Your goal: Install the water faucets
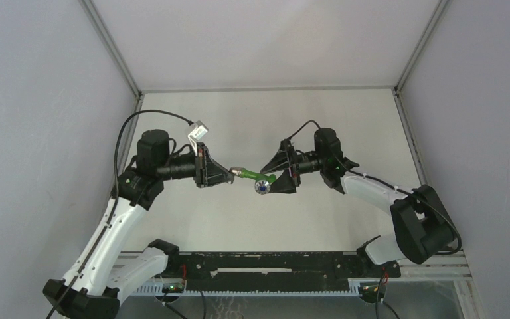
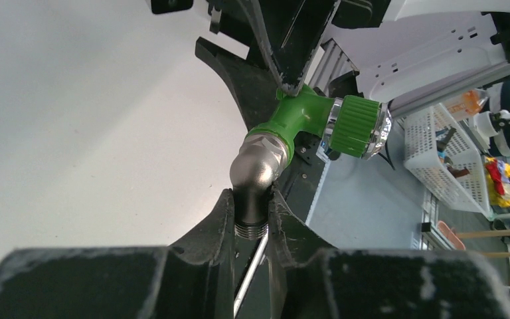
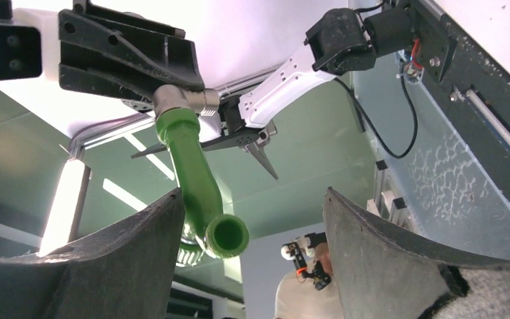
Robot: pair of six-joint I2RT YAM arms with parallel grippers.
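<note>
Above table [image 1: 192, 219], green tap [image 1: 255, 176] points rightward; left tool [image 1: 230, 174] clamps elbow fitting [image 1: 238, 171]; right tool [image 1: 267, 180] agape.

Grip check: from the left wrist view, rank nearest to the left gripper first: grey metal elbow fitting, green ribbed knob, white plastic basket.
1. Grey elbow fitting: clamped in left gripper.
2. Green ribbed knob: upper right.
3. White plastic basket: far right.
</note>
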